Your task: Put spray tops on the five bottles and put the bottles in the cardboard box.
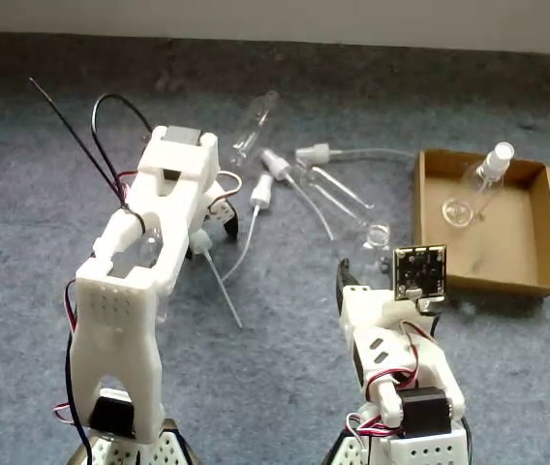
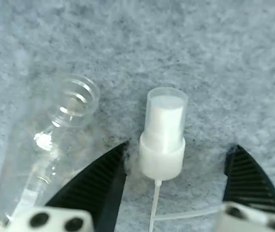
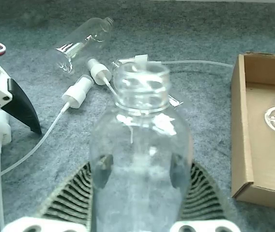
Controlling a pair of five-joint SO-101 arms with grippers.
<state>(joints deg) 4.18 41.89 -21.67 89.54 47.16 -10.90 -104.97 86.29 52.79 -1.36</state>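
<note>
Closing off-centre, the spread-jawed left gripper point(image 2: 180, 146) could flick the spray top point(image 2: 162, 145) away while the right gripper point(image 3: 141, 169) clamps its bottle point(image 3: 141, 96).

L gripper point(image 2: 180, 146) jaws apart, pointing down, R gripper point(image 3: 141, 188) clamped on bottle point(image 3: 140, 116)

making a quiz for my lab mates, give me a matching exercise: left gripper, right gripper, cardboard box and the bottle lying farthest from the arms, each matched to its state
Things
1. left gripper
2. right gripper
3. cardboard box
4. far bottle

States
a. holds one capped bottle
b. shut on an open-necked bottle
c. lies uncapped on the carpet
d. open, astride a spray top on the carpet

Pairs: 1-d, 2-b, 3-a, 4-c
</note>
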